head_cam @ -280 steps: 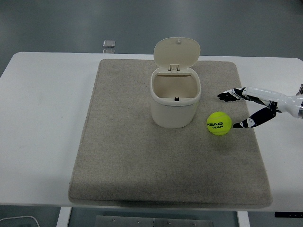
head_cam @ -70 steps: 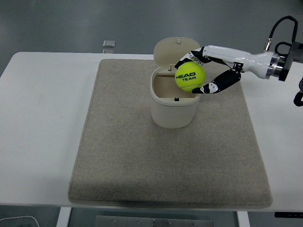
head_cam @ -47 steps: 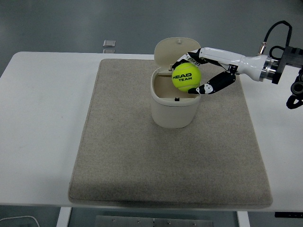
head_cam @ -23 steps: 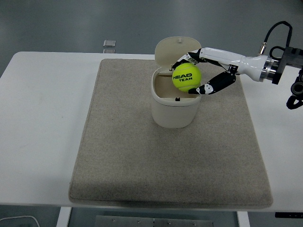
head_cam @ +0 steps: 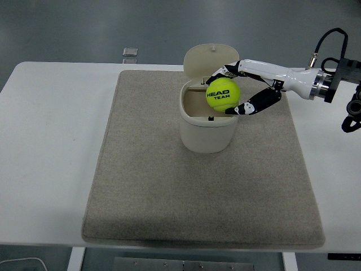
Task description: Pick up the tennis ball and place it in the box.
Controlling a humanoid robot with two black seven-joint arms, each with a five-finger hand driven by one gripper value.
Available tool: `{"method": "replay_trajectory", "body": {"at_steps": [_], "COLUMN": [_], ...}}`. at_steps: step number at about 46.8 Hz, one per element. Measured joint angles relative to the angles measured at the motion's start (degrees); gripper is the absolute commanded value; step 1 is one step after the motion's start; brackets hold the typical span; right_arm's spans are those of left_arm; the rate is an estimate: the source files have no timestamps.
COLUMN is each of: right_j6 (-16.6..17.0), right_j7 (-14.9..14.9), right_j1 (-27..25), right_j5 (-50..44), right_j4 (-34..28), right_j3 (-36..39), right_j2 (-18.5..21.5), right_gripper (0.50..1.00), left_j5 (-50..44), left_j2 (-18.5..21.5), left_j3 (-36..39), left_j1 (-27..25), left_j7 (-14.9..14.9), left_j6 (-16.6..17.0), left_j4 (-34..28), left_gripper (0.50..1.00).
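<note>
Yellow-green tennis ball point(head_cam: 223, 94), black lettering

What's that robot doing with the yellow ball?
The robot's right hand is holding a yellow tennis ball over the open top of a cream box, whose lid stands flipped up behind it. The ball is not inside yet; it sits between the fingers just above the rim. The box stands on a grey mat on the white table. The other arm is not in view.
</note>
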Motion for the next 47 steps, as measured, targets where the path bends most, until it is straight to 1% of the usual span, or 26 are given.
{"method": "replay_trajectory", "body": {"at_steps": [9, 10, 12, 36, 41, 47], "right_j6": [0.1, 0.1, 0.3, 1.1, 2.6, 6.6], "right_j7": [0.0, 0.0, 0.0, 0.0, 0.0, 0.1], "right_j1": [-0.3, -0.3, -0.3, -0.3, -0.3, 0.0], "right_j5": [0.0, 0.0, 0.0, 0.1, 0.8, 3.6], "right_j4": [0.0, 0.0, 0.0, 0.0, 0.1, 0.3], "right_j3": [0.0, 0.0, 0.0, 0.0, 0.1, 0.4], "right_j2": [0.0, 0.0, 0.0, -0.1, -0.7, -2.4], "right_gripper": [0.827, 0.834, 0.862, 0.879, 0.879, 0.879], "left_j5": [0.0, 0.0, 0.0, 0.0, 0.0, 0.0], "left_j2": [0.0, 0.0, 0.0, 0.0, 0.0, 0.0], "left_j3": [0.0, 0.0, 0.0, 0.0, 0.0, 0.0], "left_j1": [0.0, 0.0, 0.0, 0.0, 0.0, 0.0], "left_j7": [0.0, 0.0, 0.0, 0.0, 0.0, 0.0], "left_j6": [0.0, 0.0, 0.0, 0.0, 0.0, 0.0], "left_j4": [0.0, 0.0, 0.0, 0.0, 0.0, 0.0], "left_gripper": [0.992, 0.992, 0.992, 0.992, 0.992, 0.992]}}
